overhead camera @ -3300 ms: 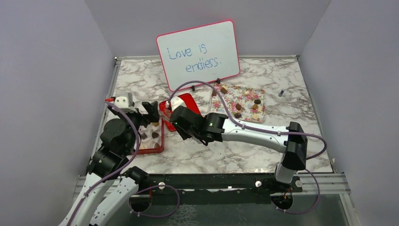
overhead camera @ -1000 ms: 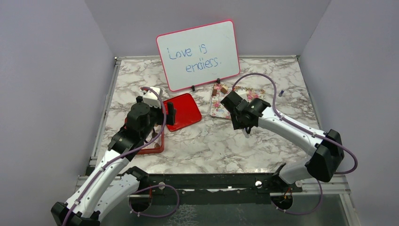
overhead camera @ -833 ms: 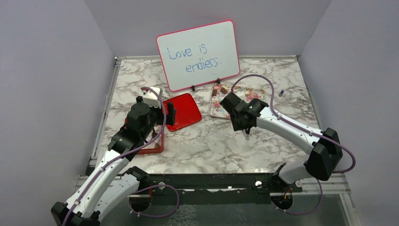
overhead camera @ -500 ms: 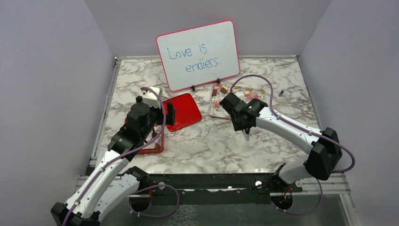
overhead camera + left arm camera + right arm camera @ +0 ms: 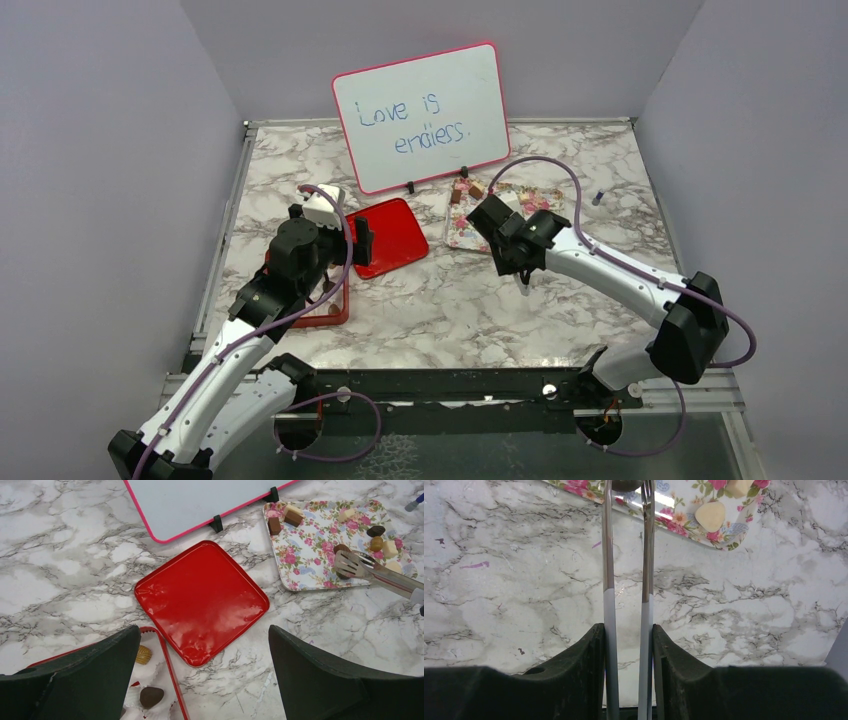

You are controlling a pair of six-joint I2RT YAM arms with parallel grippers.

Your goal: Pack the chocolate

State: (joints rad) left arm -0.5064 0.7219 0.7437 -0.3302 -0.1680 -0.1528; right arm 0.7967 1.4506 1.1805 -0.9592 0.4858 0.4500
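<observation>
My right gripper (image 5: 626, 627) is shut on the pale handles of metal tongs (image 5: 606, 555). The tongs' tips sit on either side of a dark chocolate (image 5: 625, 485) at the near edge of the flower tray (image 5: 684, 525). The left wrist view shows those tongs (image 5: 360, 565) over the same dark piece (image 5: 342, 548), among brown blocks (image 5: 274, 526) and cream pieces (image 5: 390, 549). My left gripper (image 5: 202, 630) hangs open above the red lid (image 5: 200, 595). Beside it the red box (image 5: 167, 670) holds a gold chocolate (image 5: 143, 654) and a dark one (image 5: 151, 696) in white paper cups.
A pink-framed whiteboard (image 5: 422, 115) stands on small feet behind the lid and tray. A small blue-tipped object (image 5: 598, 197) lies on the marble right of the tray. Grey walls close in both sides and the back.
The right arm has come from the red lid across to the flower tray, and the tongs' arms have drawn closer together around the dark piece. The left arm has stayed still over the last second.
</observation>
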